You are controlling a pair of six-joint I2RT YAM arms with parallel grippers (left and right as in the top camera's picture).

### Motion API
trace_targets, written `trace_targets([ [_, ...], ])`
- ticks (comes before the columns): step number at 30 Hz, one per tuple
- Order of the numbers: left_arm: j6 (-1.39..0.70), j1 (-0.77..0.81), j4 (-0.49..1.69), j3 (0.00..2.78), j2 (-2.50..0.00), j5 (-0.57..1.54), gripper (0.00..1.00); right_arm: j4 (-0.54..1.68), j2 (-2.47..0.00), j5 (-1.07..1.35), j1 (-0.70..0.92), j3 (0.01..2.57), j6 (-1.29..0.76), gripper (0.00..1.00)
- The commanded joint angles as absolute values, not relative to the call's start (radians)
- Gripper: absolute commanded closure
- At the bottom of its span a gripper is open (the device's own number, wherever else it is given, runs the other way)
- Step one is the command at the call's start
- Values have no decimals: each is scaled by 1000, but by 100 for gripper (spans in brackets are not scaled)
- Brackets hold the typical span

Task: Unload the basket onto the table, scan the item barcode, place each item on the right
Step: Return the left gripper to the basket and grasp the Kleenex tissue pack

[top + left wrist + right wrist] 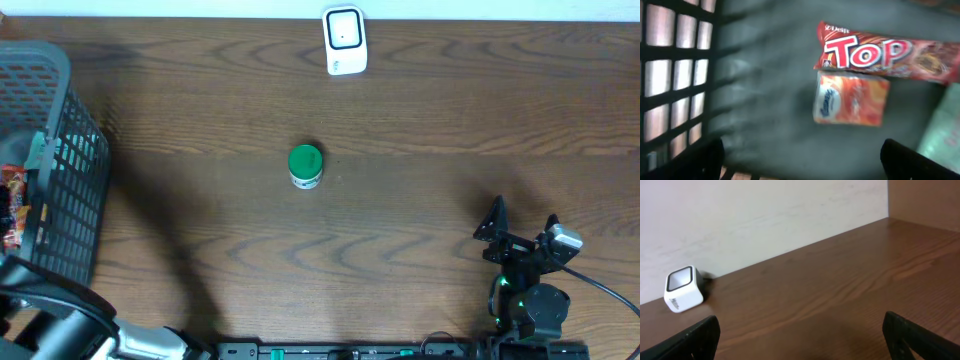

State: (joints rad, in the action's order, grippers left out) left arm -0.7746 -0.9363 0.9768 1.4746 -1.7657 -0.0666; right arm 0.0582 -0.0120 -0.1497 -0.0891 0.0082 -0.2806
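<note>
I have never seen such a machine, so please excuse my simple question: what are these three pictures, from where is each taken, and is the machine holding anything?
This is a robot with two arms at a wooden table. One picture looks down from above. The other two come from small cameras on each wrist.

From above you see a green-lidded jar, a white barcode scanner at the far edge, and a dark basket on the left. The right claw is open and empty.

The left wrist camera looks into the basket at a red "TOP" snack bar and an orange packet. The left claw is open too. Nothing is held.
</note>
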Motion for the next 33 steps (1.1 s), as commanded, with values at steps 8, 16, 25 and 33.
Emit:
trace_targets([
  [8,-780,-880,846,1453,-1930,-87,2,60,-7,-148,-80,6,-275,1],
  [16,-780,-838,765,1453,-2053,-87,2,60,-7,-149,-80,6,-275,1],
  [25,-744,-837,776,1457,-2063,-88,20,60,-7,-149,-80,6,-275,1],
  [33,-715,-838,826,1472,-1885,-98,26,60,-7,-148,-80,6,-275,1],
])
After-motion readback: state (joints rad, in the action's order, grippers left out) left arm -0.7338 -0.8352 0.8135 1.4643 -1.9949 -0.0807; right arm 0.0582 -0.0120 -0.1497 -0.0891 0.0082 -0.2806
